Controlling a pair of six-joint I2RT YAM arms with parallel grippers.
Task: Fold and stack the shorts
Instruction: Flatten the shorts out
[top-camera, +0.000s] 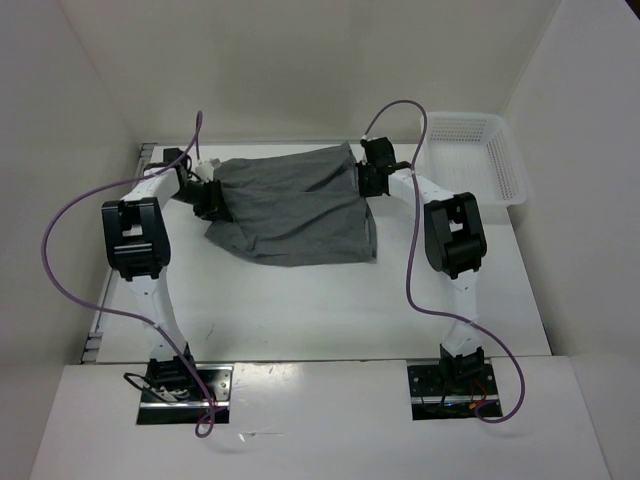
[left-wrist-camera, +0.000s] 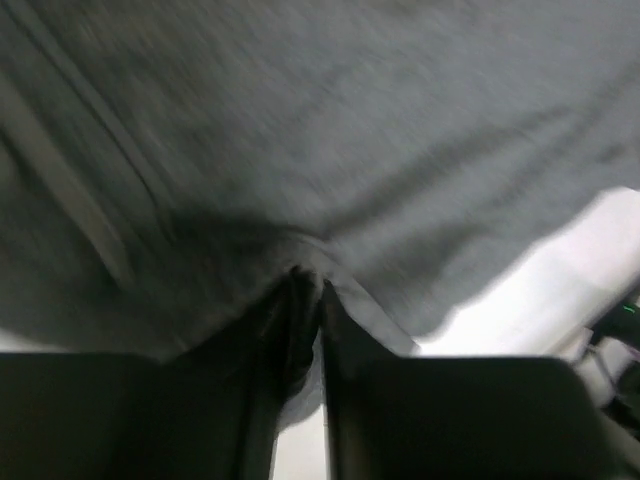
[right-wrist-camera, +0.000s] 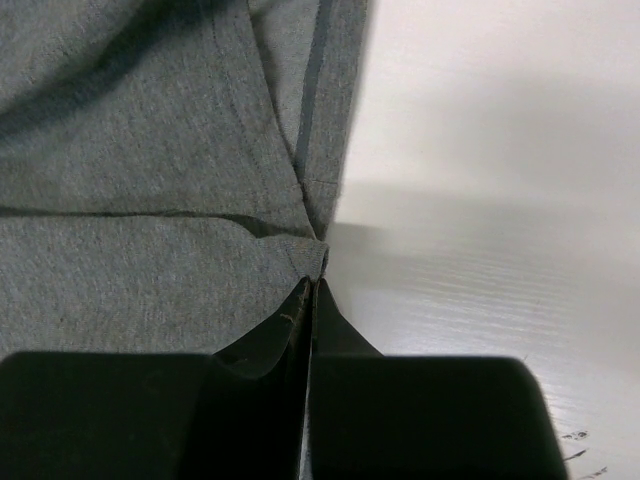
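The shorts (top-camera: 290, 205) lie spread across the far half of the worktop (top-camera: 300, 310), pulled between both arms. The left gripper (left-wrist-camera: 312, 280) has its jaws nearly together, a pucker of grey cloth pinched between them. The right gripper (right-wrist-camera: 312, 278) is clamped tight on a side edge. This looks like mid-fold: next, lay the cloth flat and release evenly, short of the white basket (top-camera: 465, 160) beyond

A lab; white booth walls (top-camera: 300, 60), bolted robot arms (top-camera: 135, 240).
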